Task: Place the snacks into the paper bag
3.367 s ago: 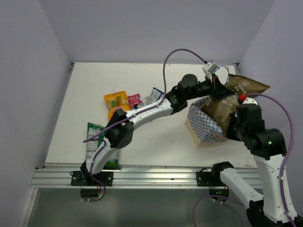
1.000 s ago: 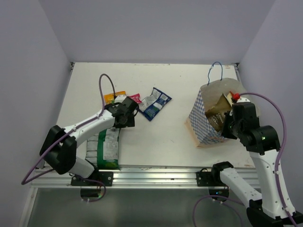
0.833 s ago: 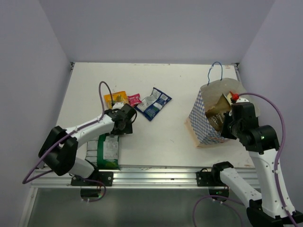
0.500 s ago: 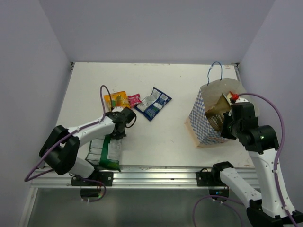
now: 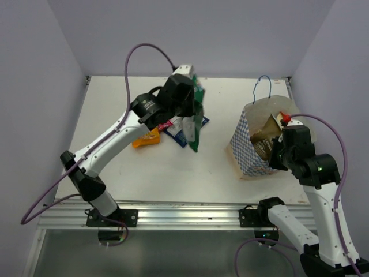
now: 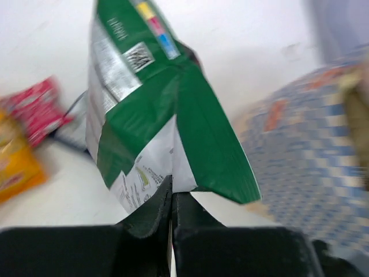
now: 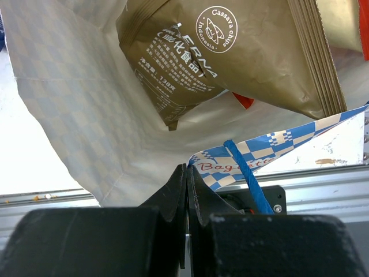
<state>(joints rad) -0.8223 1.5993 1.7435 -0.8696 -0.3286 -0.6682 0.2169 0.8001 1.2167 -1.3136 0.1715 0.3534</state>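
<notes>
Grippers: both closed. The left gripper (image 5: 191,104) pinches one edge of the large green-and-white crinkly foil packet (image 5: 195,130). It holds the packet high above the white table (image 5: 173,173), to the left of the boxy white paper bag with blue-and-white checkered lower sides (image 5: 245,153). In the overhead view the packet hangs below the claw, with its lower end off the table and apart from the paper bag. In the left wrist view the fingers meet on the packet's white printed edge. The rest of the packet stretches away from them, and the checkered bag wall shows blurred beyond it on the right.

The right gripper (image 7: 185,173) is pressed together on the paper bag's near rim, just beside a thin blue cord handle (image 7: 245,173). The bag's mouth is open toward the overhead camera. Inside lies a large brown foil packet (image 7: 230,52), tilted, with one corner pointing down the inner wall. A red-orange sliver (image 7: 245,101) shows beneath it; how far it extends is hidden.

Three packets lie on the table, left of the paper bag and past the hanging packet: a medium orange packet (image 5: 147,137), a tiny pink packet (image 5: 167,124) and a blue-and-white packet (image 5: 179,133). The left arm partly covers the last two. All three lie well apart from the bag.
</notes>
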